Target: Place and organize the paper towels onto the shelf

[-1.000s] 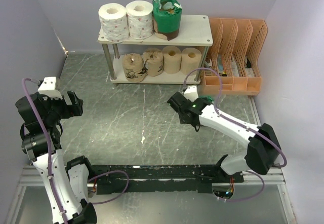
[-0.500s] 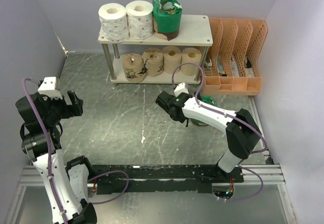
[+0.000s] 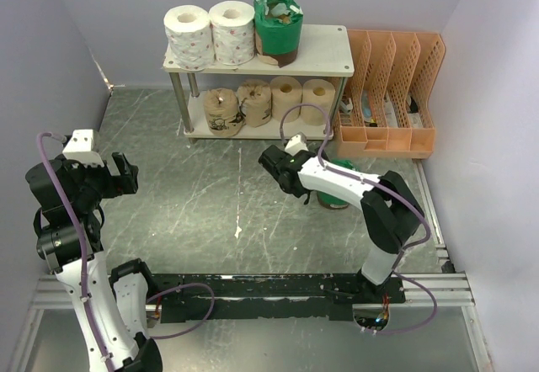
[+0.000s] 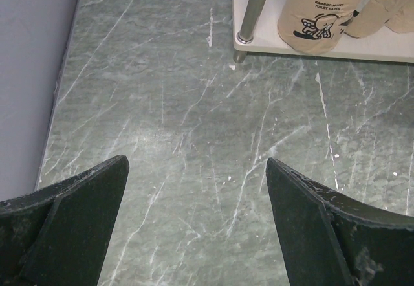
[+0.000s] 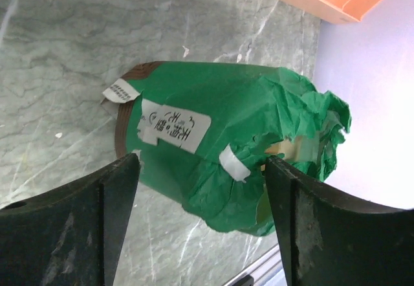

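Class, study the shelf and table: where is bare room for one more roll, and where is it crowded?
Free: on the shelf, the top board's right end, beyond the green wrapped roll; the table in front of the shelf. Crowded: the top's left half, with two white rolls; the lower tier, filled by four tan rolls.

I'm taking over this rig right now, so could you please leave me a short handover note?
Left gripper: open, empty, above the table.
Right gripper: open at the loose green roll on the table, not gripping it.
Shelf: two white rolls and the shelved green roll on top, four brown rolls below.
Done: seven rolls shelved.
Left: grip the loose green roll, probably set it on the top board's free right end.
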`<action>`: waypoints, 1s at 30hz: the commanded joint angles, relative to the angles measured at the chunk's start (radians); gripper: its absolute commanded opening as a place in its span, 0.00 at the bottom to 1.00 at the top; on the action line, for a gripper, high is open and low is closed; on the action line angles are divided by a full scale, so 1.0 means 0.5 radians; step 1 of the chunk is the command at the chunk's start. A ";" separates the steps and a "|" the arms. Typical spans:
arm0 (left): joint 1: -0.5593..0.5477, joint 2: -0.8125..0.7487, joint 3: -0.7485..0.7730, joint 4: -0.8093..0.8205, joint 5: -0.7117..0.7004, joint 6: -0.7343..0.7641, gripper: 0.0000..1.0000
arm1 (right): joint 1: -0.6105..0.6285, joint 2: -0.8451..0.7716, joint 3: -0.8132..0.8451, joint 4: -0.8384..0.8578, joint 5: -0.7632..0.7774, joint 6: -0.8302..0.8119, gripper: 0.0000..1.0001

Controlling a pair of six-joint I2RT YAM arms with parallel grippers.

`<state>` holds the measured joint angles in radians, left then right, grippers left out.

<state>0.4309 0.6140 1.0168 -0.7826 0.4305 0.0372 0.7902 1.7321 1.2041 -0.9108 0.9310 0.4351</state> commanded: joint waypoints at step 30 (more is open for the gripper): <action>0.023 0.005 -0.006 0.050 0.025 0.015 0.98 | -0.177 -0.128 -0.154 0.078 -0.061 0.019 0.00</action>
<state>0.4309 0.6147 1.0168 -0.7826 0.4305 0.0376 0.7132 1.6882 1.1221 -0.7605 0.9730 0.3691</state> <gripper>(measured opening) 0.984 0.058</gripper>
